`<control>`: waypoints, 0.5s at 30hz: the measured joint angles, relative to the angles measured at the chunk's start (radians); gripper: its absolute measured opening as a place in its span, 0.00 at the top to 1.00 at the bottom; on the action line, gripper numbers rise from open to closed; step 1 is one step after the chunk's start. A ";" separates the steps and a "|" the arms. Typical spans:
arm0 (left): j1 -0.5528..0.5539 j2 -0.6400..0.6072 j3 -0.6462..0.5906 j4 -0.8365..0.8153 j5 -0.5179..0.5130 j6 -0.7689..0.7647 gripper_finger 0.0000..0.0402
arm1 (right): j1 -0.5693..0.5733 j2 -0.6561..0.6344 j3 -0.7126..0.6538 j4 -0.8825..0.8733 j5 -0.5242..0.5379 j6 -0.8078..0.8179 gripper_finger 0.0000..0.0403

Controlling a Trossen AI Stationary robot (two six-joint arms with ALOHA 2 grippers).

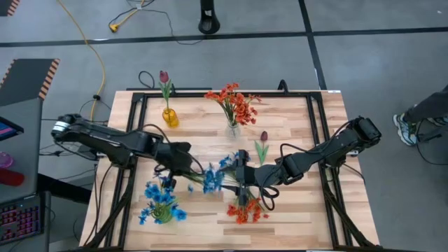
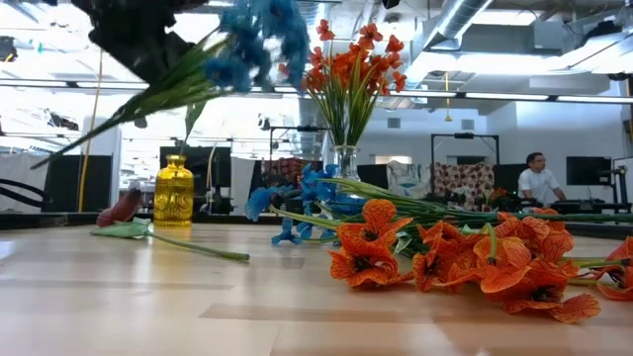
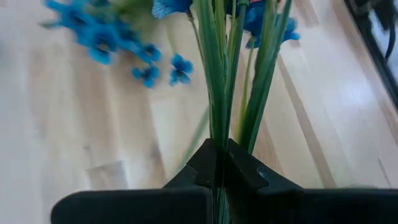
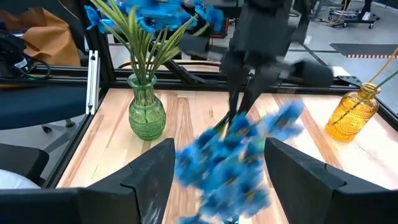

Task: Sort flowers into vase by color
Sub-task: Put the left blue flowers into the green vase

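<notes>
Left claw (image 3: 217, 163) is pinching the blue sprig (image 1: 213, 178) by its green stems, lifted over table (image 1: 294, 217) centre. Right claw (image 4: 217, 155) sits spread at its 3 o'clock. Looks light and floppy, so grabbing low on the stems seems smart.

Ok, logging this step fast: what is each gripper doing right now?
Left gripper: shut on the blue sprig stems.
Right gripper: open, holding nothing, facing that sprig.
</notes>
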 joint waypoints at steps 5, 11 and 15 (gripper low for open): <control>0.000 -0.111 0.000 -0.025 -0.082 -0.042 1.00 | 0.000 0.000 0.000 0.003 0.000 0.000 0.31; 0.000 -0.249 0.000 -0.031 -0.229 -0.072 1.00 | 0.000 0.000 0.000 0.003 0.000 0.000 0.31; 0.000 -0.342 0.000 -0.031 -0.359 -0.073 1.00 | 0.000 0.000 0.000 0.005 0.000 0.000 0.31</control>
